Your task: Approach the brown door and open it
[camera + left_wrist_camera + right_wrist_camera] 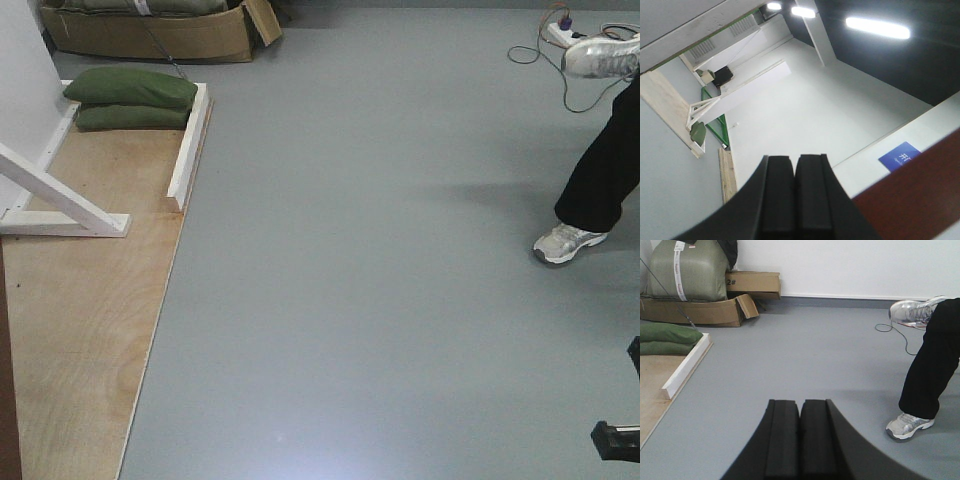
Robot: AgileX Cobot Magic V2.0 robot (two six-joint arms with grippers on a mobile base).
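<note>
The brown door shows as a reddish-brown slab at the lower right of the left wrist view (920, 195). It also shows as a thin dark brown strip at the lower left edge of the front view (7, 380). Its handle and latch are out of view. My left gripper (795, 158) is shut and empty, pointing up towards the white wall and ceiling with the door just to its right. My right gripper (800, 403) is shut and empty, held over the grey floor.
A pale plywood floor board (90, 300) with a white wooden brace (60, 200) and green sandbags (130, 90) lies on the left. A cardboard box (150, 35) stands behind it. A person's legs (600, 170) and a cable (540, 50) are at the right.
</note>
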